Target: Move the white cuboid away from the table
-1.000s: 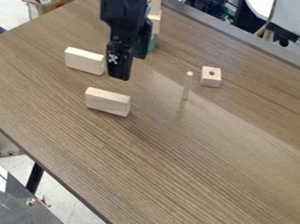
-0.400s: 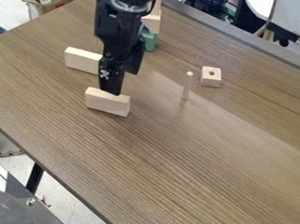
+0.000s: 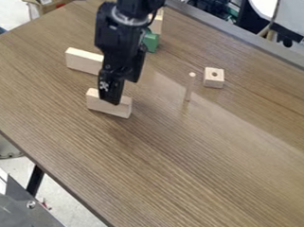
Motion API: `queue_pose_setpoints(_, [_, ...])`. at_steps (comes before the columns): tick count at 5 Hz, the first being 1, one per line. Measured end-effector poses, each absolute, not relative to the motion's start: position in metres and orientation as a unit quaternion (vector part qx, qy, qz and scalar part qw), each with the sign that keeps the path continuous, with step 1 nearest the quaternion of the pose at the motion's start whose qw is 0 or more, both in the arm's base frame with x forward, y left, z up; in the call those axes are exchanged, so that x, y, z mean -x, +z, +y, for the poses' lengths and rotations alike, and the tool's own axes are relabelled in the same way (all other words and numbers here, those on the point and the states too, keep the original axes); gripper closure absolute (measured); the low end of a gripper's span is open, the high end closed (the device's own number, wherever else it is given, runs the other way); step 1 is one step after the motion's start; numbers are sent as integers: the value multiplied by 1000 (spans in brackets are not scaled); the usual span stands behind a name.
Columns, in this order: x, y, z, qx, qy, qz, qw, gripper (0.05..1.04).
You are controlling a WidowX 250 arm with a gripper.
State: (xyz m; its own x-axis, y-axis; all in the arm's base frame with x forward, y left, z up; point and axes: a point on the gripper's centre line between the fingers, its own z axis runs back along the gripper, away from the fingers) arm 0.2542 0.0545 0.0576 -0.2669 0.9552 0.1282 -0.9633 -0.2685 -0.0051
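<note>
Rear cuboid behind front cuboid; peg right; cube farther right.

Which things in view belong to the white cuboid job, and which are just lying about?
Job:
- pale block under the gripper, likely the cuboid
- gripper
- table, to be cleared of it

Lying about:
- similar pale block behind it
- thin upright peg
- small cube with a hole
- green block

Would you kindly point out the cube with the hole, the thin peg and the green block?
Cube point(image 3: 213, 79): camera view, top face near the hole.
Peg point(image 3: 190, 87): camera view, mid-shaft.
Green block point(image 3: 151, 42): camera view, visible middle.
</note>
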Motion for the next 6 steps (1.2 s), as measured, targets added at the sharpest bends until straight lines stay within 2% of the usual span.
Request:
queue_pose_setpoints(1, [-256,53,53,-42,798,-55,599,85])
queue_pose_setpoints(2, [-258,43,54,-49,803,-57,592,137])
queue_pose_setpoints(4, [-257,26,58,-74,806,-51,585,723])
queue_pose_setpoints(5, [-256,26,55,-77,800,-49,594,797])
queue_pose_setpoints(6, [-269,49,49,-54,798,-40,599,797])
